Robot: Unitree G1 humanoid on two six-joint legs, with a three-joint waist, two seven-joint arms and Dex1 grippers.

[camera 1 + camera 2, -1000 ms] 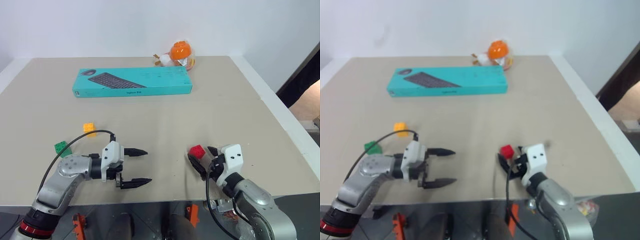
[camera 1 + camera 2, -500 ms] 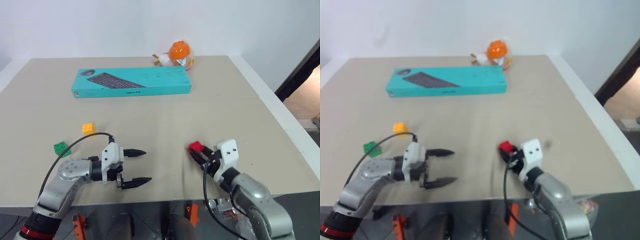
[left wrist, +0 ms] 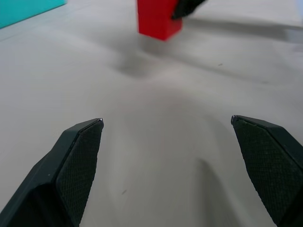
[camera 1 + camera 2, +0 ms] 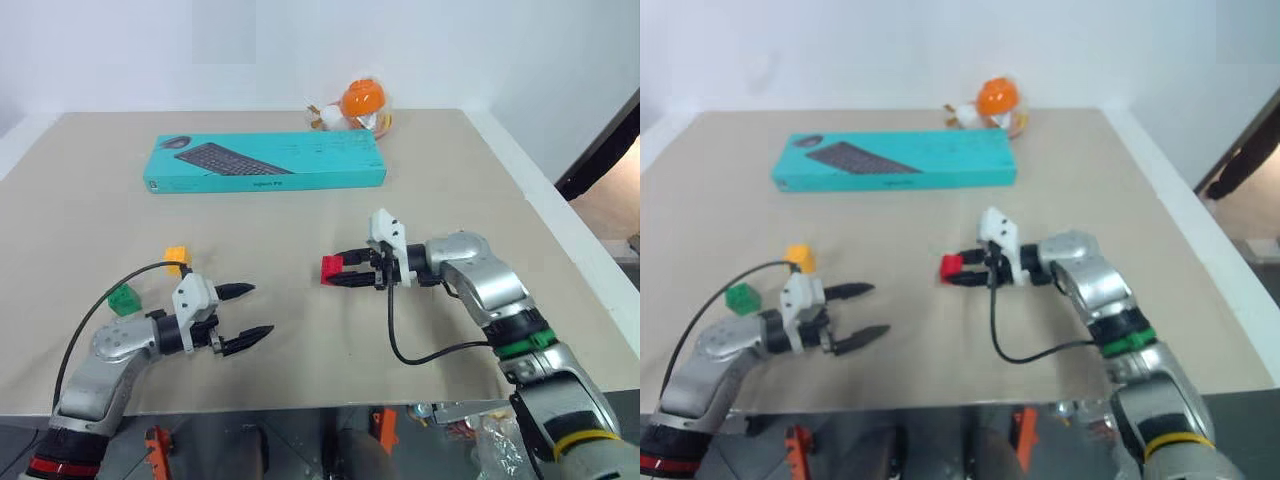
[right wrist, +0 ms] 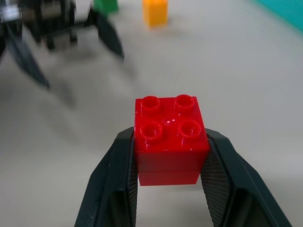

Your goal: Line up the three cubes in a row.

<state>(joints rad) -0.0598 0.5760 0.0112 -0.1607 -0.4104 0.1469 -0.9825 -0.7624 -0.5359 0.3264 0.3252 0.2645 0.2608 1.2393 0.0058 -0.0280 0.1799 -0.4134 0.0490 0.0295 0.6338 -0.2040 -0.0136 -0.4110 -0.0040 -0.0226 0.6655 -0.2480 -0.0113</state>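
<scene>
Right gripper (image 4: 342, 272) clamped on red cube (image 4: 332, 268), raised above mid-table (image 4: 300, 230), pointing left. Left gripper (image 4: 250, 315) spread wide, nothing in it, low over near left. Green cube (image 4: 122, 299) and yellow cube (image 4: 177, 258) on table just behind left gripper, close together, well apart from red.

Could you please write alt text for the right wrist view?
The right pincer grips a red cube, studs up, between its two black fingers. Beyond it on the table are the open left pincer, an orange cube and a green cube.
</scene>
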